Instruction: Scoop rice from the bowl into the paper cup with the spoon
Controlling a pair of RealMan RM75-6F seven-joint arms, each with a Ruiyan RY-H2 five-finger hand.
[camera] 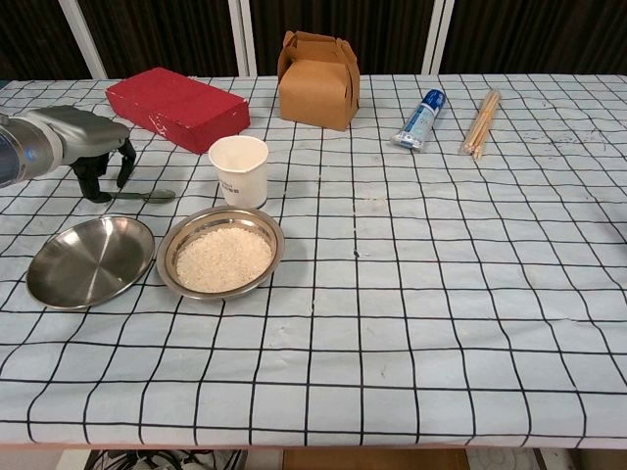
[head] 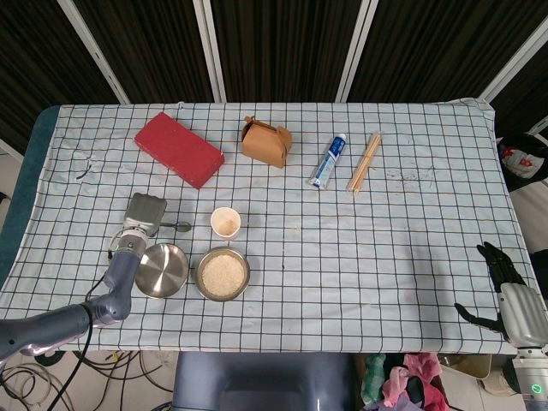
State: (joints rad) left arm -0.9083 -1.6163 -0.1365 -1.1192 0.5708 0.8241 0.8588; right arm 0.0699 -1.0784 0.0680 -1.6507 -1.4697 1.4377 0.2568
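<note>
A small metal spoon (camera: pixel 147 196) (head: pixel 177 226) lies flat on the checked cloth, left of the white paper cup (camera: pixel 240 168) (head: pixel 225 223). In front of the cup stands the steel bowl of rice (camera: pixel 221 253) (head: pixel 223 274). My left hand (camera: pixel 90 145) (head: pixel 143 212) hangs low over the spoon's handle end, its dark fingers (camera: pixel 96 182) pointing down and apart on either side of the handle, whose tip is hidden behind them. The spoon still rests on the table. My right hand (head: pixel 507 295) is off the table's near right corner, fingers spread, holding nothing.
An empty steel dish (camera: pixel 90 259) sits left of the rice bowl, just in front of my left hand. At the back lie a red box (camera: pixel 176 106), a brown paper carton (camera: pixel 318 67), a toothpaste tube (camera: pixel 421 117) and chopsticks (camera: pixel 480 122).
</note>
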